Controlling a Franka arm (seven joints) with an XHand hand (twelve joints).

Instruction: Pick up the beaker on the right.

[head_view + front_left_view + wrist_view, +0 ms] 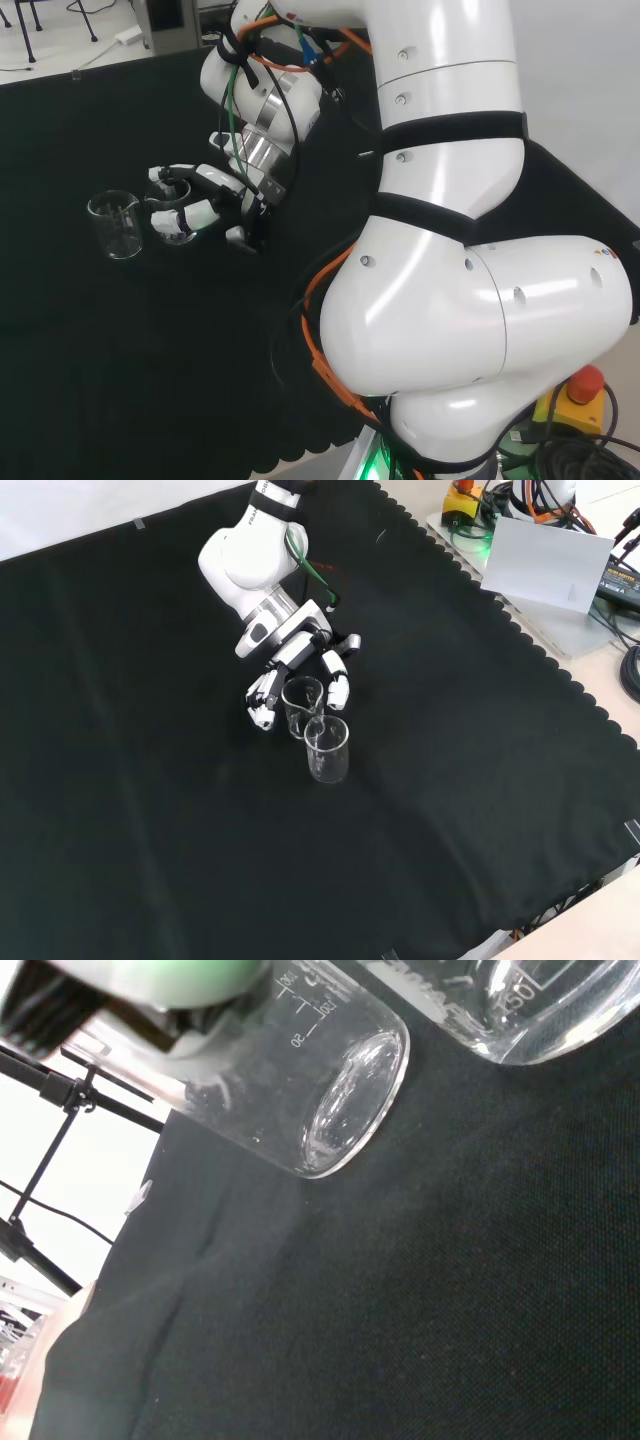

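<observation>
Two clear glass beakers stand on the black cloth. In the head view one beaker (115,226) stands free at the left, and the other beaker (168,212) is just to its right, inside the hand (222,192). The black and white fingers curl round this beaker from both sides. In the front view the enclosed beaker (302,702) sits between the fingers (262,696) of the hand (300,645), with the free beaker (328,748) just in front of it. The wrist view has the enclosed beaker (330,1090) close to the palm, its base on the cloth, and the free beaker (520,1010) beside it.
The arm's big white links (450,250) stand at the right of the head view. The free beaker stands almost against the enclosed one. The cloth's scalloped edge (560,670) runs along the right in the front view, with cables and a box beyond it.
</observation>
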